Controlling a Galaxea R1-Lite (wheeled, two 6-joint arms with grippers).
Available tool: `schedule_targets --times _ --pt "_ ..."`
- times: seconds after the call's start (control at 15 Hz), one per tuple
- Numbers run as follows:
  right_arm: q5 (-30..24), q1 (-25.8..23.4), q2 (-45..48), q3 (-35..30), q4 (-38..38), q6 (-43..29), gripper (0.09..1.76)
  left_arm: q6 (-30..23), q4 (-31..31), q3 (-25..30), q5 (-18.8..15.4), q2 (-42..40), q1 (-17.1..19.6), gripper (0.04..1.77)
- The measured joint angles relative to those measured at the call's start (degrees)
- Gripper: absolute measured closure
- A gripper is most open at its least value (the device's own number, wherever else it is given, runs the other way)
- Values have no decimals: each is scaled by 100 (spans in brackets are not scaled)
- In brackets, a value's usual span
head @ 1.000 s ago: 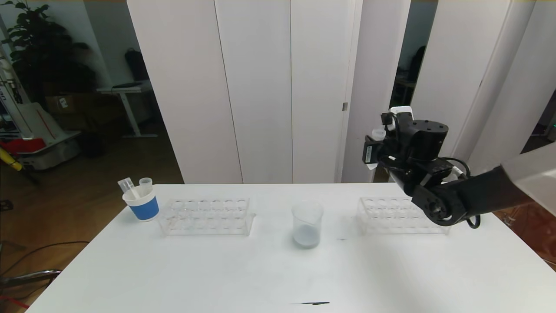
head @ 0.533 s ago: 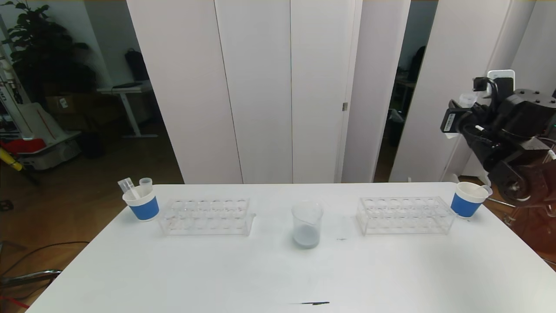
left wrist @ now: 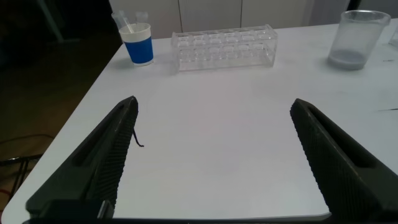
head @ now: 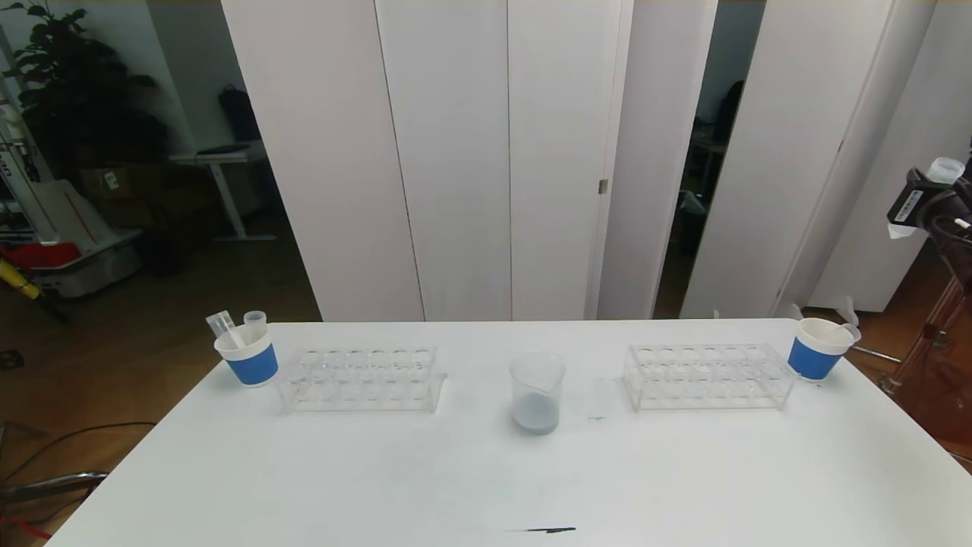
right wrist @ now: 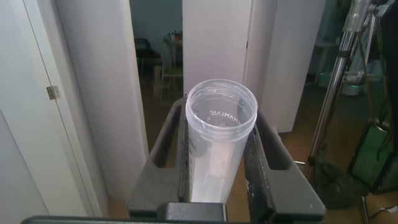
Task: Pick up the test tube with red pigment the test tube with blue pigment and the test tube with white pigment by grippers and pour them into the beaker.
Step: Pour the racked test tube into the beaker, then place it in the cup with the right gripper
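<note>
The beaker point(head: 538, 391) stands mid-table with pale grey-blue liquid at its bottom; it also shows in the left wrist view point(left wrist: 356, 38). My right gripper point(head: 920, 199) is raised high past the table's right edge, shut on a clear test tube point(head: 944, 170) that looks whitish inside point(right wrist: 221, 143). In the right wrist view the gripper point(right wrist: 219, 118) clamps the tube between both fingers, mouth towards the camera. My left gripper point(left wrist: 214, 104) is open and empty, low over the table's near left side. No tube with blue or red pigment is visible.
Two empty clear racks point(head: 361, 376) point(head: 706, 374) flank the beaker. A blue-banded paper cup point(head: 247, 357) at far left holds two clear tubes point(head: 228, 327). Another cup point(head: 816, 351) stands at far right. A black mark point(head: 543, 529) lies near the front edge.
My right arm has swung right and upward, away from over the right rack to beyond the table's edge, still holding the tube. The right cup has come into view.
</note>
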State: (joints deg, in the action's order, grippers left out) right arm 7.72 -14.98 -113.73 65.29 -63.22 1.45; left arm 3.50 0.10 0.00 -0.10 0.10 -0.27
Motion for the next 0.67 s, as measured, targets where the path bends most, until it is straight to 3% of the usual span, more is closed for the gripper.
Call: schedule_targets --times 0.67 --pt "-12 138 -1853 -485 -1307 -18 127 0 -2 0 0 0 0 6"
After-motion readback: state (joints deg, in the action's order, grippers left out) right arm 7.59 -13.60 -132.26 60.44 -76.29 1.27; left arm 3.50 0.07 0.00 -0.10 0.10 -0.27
